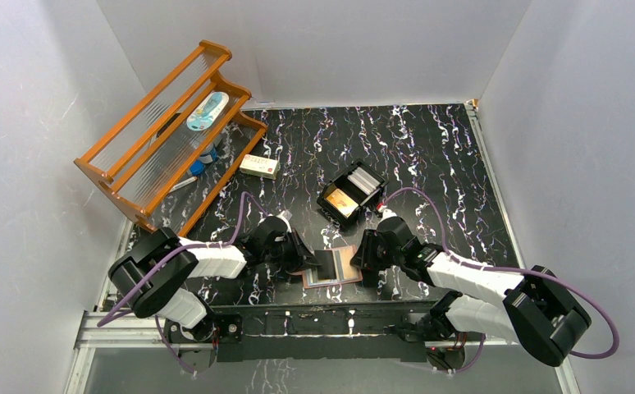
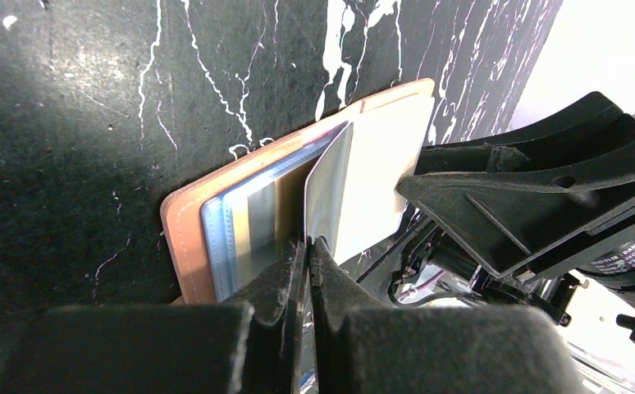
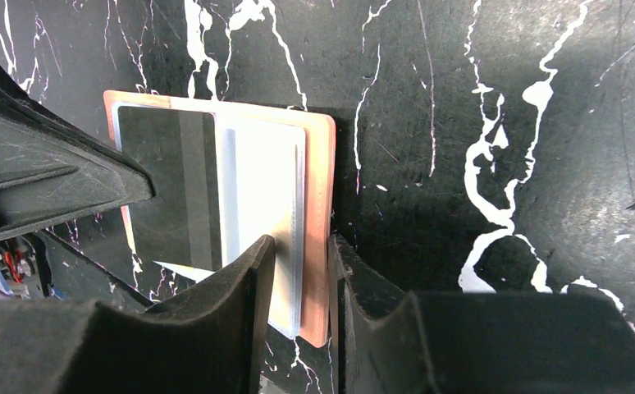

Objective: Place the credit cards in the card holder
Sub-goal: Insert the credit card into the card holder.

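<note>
1. Orange wooden rack with ribbed clear shelves, at the far-left corner of the black, white-veined marble-pattern desk. Contents: 1 pale blue-and-white oval item on an upper shelf. Small blue objects lie lower down, too small to tell what they are.

2. Small white-and-red box, lying flat on the desk just right of the rack.

3. Left claw, low over the near-centre of the desk. It is clamped tight on the near edge of 1 thin silver-grey plastic credit card. The card stands on edge, its lower side against the open holder's inner sleeves.

4. Salmon-brown leather folding card holder, lying open on the desk between the 2 claws. Contents: clear shiny plastic sleeves, with grey and gold bands showing through them. How many cards are inside cannot be told.

5. Black slotted plastic tray, behind the holder and well apart from it. Contents: 1 gold-orange card in the near slot, and white cards in the far slots.

6. Right claw, at the holder's right edge with its jaws partly apart. 1 finger rests over the sleeves and the other sits just outside the leather rim. Whether it pinches the edge cannot be told.
</note>
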`<state>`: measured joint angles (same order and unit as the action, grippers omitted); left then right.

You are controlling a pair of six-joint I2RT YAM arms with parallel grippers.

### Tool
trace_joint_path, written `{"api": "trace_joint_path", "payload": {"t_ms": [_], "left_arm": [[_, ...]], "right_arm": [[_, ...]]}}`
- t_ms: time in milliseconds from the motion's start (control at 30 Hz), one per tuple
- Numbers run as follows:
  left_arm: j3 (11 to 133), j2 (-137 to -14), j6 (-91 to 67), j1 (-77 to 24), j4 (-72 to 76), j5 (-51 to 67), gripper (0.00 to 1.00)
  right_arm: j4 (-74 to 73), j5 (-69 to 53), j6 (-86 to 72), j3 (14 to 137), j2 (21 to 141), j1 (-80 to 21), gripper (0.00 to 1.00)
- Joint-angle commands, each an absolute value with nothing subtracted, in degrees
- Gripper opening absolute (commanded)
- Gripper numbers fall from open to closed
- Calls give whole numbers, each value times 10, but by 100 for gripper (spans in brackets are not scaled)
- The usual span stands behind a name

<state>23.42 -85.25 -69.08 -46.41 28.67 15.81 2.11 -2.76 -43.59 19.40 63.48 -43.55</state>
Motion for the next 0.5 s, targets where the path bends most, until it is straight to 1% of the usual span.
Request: {"api": "trace_joint_path", "payload": {"t_ms": [0,133,200,267,333,433,467], "left_arm": [[244,-869,-686,-476,290,155,0],[243,-880,-677,-476,316,167,0],[246,-885,-661,-476,317,178,0],[249,-889,-654,-476,309,191,0],[244,-889,-656,-476,307,195,0],[246,-892,-645,-476,311,198,0],[251,-894,-635,-476,311,203,0]], "right_arm": [[11,-29,-440,192,654,-438,35],[-5,-19,-438,192,656,-438,34],[-31,4,-428,192,646,-438,29],[-66,31,-421,221,629,-438,26],[-92,40,-412,234,610,-438,29],[-113,35,-405,251,592,-438,41],[-110,25,-403,252,589,-438,42]]}}
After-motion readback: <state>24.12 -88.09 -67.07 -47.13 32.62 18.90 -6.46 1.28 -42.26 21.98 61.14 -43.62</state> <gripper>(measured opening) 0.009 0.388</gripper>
